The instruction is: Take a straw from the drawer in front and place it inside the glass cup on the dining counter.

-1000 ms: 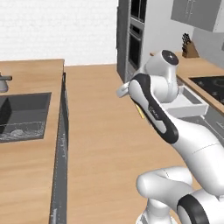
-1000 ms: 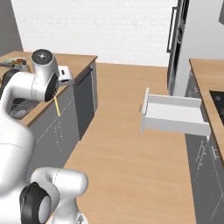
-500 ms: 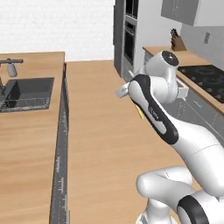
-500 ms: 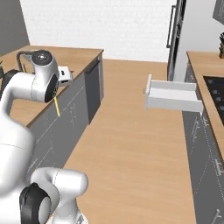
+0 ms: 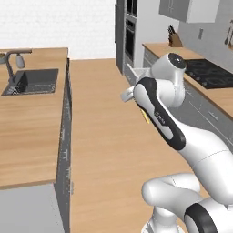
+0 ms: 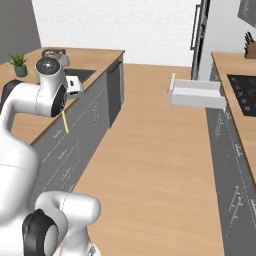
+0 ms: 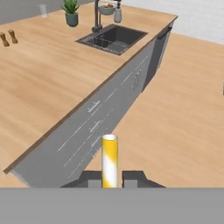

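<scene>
I had the gripper (image 7: 109,178) clamped on the straw (image 7: 109,160), its two dark tips pressed against either side of the yellow stick, which stood up between them in the hand view. From the right base view the straw (image 6: 64,121) hung down from the hand as a thin yellow line, over the floor just beside the grey cabinet fronts of the dining counter (image 6: 100,56). In the left base view only a short yellow end (image 5: 145,118) showed beneath the forearm.

The drawer (image 6: 196,94) stood pulled out on the far side of the aisle, well apart from the hand, its white inside open to the right base camera. In the left base view I caught just its corner (image 5: 136,72) behind the arm.

The hand camera looked along the dining counter (image 7: 48,83) toward the dark sink (image 7: 113,38) and its faucet (image 7: 97,15). A potted plant (image 7: 71,12) stood near the sink. The glass cup (image 7: 43,10) was at the far edge of the top, small and faint, well away from the straw
</scene>
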Available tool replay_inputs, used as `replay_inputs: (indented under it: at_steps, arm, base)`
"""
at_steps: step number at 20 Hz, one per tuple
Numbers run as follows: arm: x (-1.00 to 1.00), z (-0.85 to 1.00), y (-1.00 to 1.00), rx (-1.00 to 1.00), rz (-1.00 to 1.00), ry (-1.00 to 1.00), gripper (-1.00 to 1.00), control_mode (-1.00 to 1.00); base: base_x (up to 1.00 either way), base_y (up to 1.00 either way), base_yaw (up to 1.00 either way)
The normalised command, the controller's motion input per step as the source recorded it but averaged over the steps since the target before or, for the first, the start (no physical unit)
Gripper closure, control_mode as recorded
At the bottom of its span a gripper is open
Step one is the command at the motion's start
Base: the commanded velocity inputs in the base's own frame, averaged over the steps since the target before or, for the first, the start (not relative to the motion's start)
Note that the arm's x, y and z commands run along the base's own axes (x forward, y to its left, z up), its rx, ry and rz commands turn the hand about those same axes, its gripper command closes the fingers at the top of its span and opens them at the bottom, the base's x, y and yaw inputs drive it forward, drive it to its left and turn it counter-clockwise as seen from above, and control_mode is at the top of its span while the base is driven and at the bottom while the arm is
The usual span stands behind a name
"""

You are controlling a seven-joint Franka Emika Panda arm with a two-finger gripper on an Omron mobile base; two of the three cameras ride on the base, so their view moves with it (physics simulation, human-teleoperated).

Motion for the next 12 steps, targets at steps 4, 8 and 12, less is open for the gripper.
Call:
replay_inputs:
  at_steps: [4, 8, 12]
  arm:
    - [0.0, 0.0, 0.0, 0.0, 0.0, 0.0, 1.0, 1.0]
    - [0.0, 0.0, 0.0, 0.0, 0.0, 0.0, 1.0, 1.0]
    - [0.0, 0.0, 0.0, 0.0, 0.0, 0.0, 1.0, 1.0]
  base:
    - [-0.37, 0.65, 0.0]
    - [0.0, 1.0, -0.01]
    - [0.0, 1.0, -0.03]
